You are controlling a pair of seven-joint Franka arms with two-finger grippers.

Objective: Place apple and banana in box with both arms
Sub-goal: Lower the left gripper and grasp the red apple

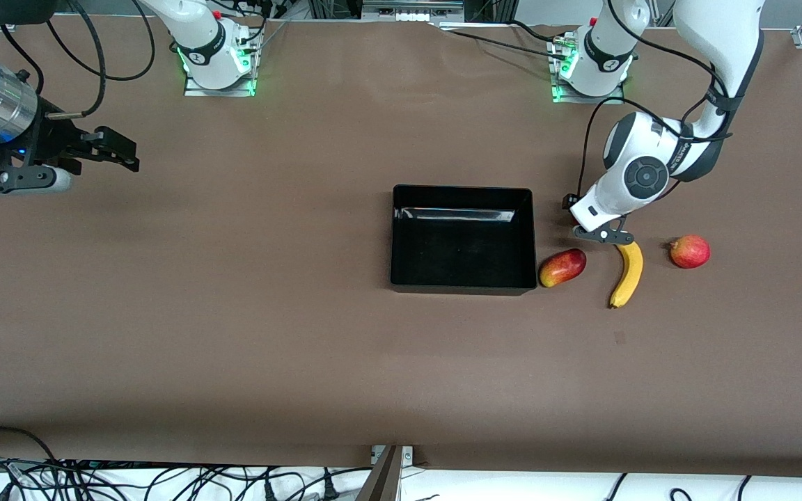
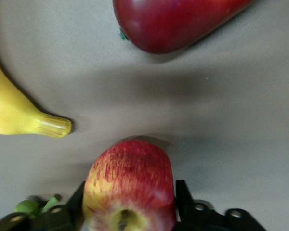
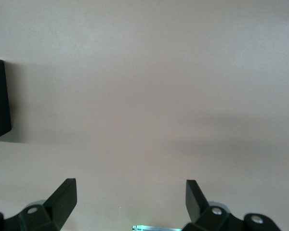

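Currently, the black fingers [image 2: 183, 198] of the left gripper [image 1: 606, 235] stand partly closed, one on each side of the small round red apple [image 2: 130, 187] with yellow streaks and a dimpled top. Both fingers meet the fruit's skin. The apple rests on the brown table [image 1: 234, 334], and the left wrist hides it in the front view. Just beside it lies one end of the long curved yellow banana [image 1: 627, 273]. The oblong red-yellow mango-like fruit [image 1: 562, 268] lies between the banana and the glossy black open-top plastic box [image 1: 462, 189], close to the box wall. A red-orange round fruit [image 1: 690, 251] sits toward the left arm's end of the table, apart from the banana. The box holds no fruit.

The right gripper [image 3: 130, 192] has its fingers [image 3: 62, 195] spread wide with nothing between them. It waits above bare table toward the right arm's end, well apart from the box.
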